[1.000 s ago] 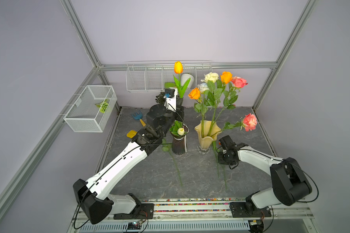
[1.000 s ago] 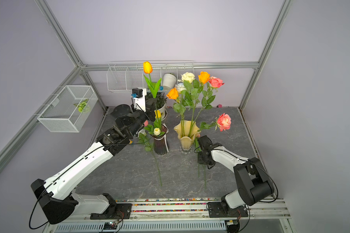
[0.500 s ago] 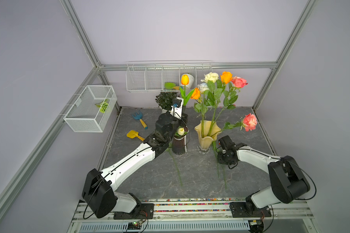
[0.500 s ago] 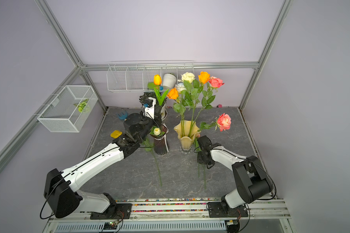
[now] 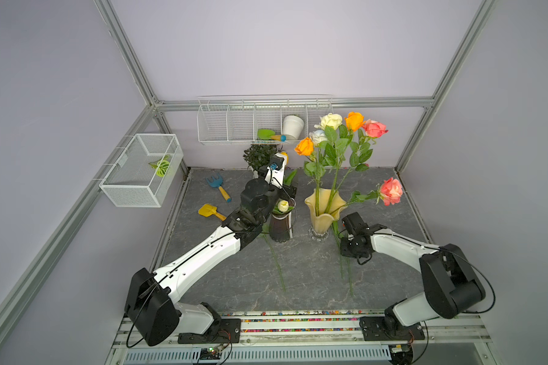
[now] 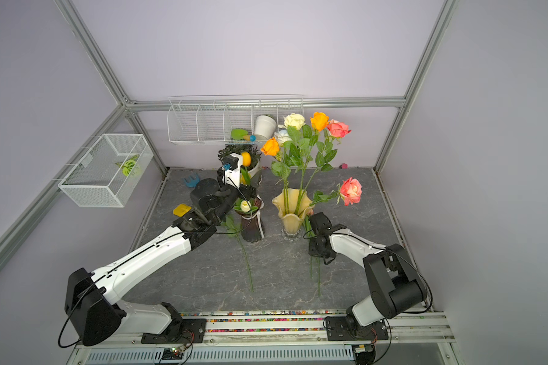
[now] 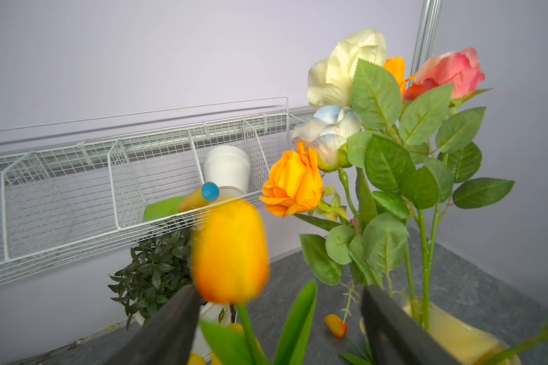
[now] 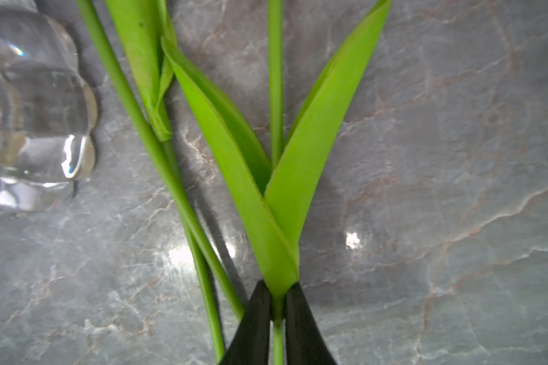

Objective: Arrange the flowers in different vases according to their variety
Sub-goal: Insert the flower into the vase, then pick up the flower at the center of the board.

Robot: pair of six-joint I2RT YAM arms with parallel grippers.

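My left gripper (image 6: 249, 189) (image 7: 276, 303) hangs open just above the dark purple vase (image 5: 279, 227) (image 6: 252, 229). A yellow-orange tulip (image 7: 230, 252) (image 6: 246, 159) stands free between its fingers, and its stem runs down toward that vase. A cream tulip (image 5: 283, 205) sits in the same vase. The pale yellow vase (image 5: 325, 208) (image 6: 291, 211) holds several roses (image 5: 329, 121), and a pink rose (image 5: 391, 191) leans out to the right. My right gripper (image 5: 345, 249) (image 8: 277, 300) is down at the table beside the yellow vase, closing around a tulip stem (image 8: 276, 94) that lies there.
More stems lie on the table (image 5: 276, 262) (image 5: 348, 278), and an orange tulip head (image 7: 336, 327) lies behind the vases. A bushy plant (image 5: 260, 156) stands at the back. A blue rake (image 5: 217, 185) and a yellow shovel (image 5: 209, 211) lie at the left. Wire shelf (image 5: 228, 126) and basket (image 5: 140, 170) hang on the walls.
The left arm lowered the yellow-orange tulip over the purple vase, then opened its jaws. The right gripper's jaws narrowed around the stem on the table.
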